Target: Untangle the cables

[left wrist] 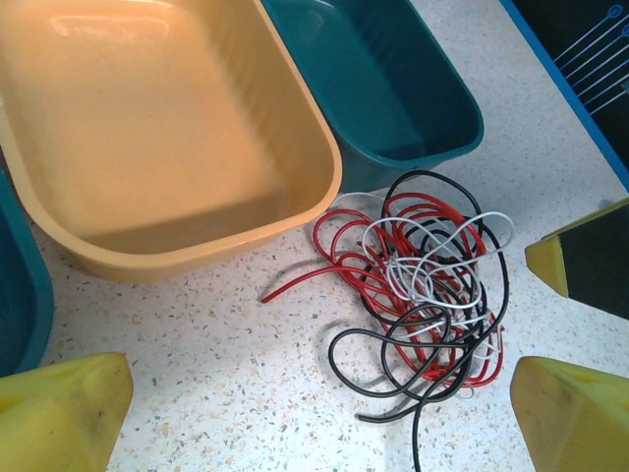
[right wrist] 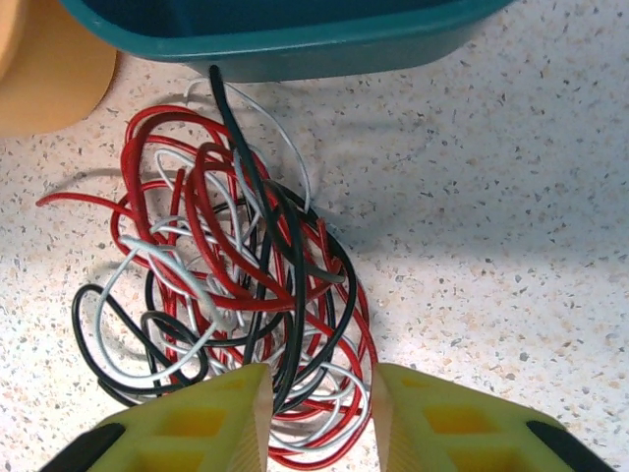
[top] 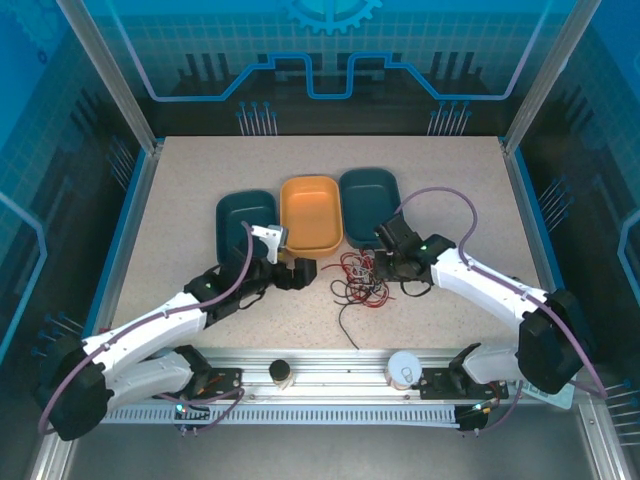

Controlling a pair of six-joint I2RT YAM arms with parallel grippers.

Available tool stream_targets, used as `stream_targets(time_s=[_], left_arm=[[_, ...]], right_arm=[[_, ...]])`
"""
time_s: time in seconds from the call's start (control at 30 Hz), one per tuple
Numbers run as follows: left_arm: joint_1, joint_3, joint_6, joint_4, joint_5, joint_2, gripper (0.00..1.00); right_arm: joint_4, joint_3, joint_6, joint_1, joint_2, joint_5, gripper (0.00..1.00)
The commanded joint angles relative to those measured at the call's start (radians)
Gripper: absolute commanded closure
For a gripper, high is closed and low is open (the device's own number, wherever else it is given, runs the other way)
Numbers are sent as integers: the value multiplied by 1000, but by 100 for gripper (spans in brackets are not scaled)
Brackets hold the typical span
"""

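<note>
The cables (top: 360,280) lie in one loose tangle of red, black and whitish wire on the speckled table, just in front of the right teal tray. In the right wrist view my right gripper (right wrist: 322,413) stands over the near end of the cables (right wrist: 236,275); its yellow fingers are apart, with several strands loose between them. My right gripper (top: 385,262) sits at the tangle's right side. My left gripper (left wrist: 319,433) is wide open with table and a black strand showing between its fingers, and the cables (left wrist: 432,285) lie ahead to its right. It (top: 303,272) hovers left of the tangle.
Three trays stand in a row behind the cables: dark teal (top: 245,215), orange (top: 310,210) and teal (top: 370,195). One black strand (top: 345,325) trails toward the front rail, where a small jar (top: 281,373) and a white cup (top: 405,368) sit.
</note>
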Motion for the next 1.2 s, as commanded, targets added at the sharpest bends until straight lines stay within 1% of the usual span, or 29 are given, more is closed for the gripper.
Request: stream_targets(time_s=[0.0,0.13,0.23,0.47,0.67,0.9,1.0,1.17], left_arm=[[-7,31,-3,62,-37,-1,1],[-7,31,4,58,-92,-15,1],[-7,33,7,33,-130,-26,1],[-6,11,2,24,-171,-60,1],[-6,11,4,21,-180,-63,1],[-5,8,0,56,-189,-58,1],[-5,10,0,63,-190,-56,1],[-5,16,-6,60,-189,-49,1]], right_arm=[[33,-44,49,-20,12,-64,69],[93,-62,64,-22,38,-108,72],[126,-68,70,-23,56,-128,73],[161,-75,76,-25,68,-146,73],[142,-72,96,-23,23,-133,72],[120,-86,123,1,-51,-86,69],[124,-98,138,4,-48,-77,70],[170,-115,150,9,-11,-103,73]])
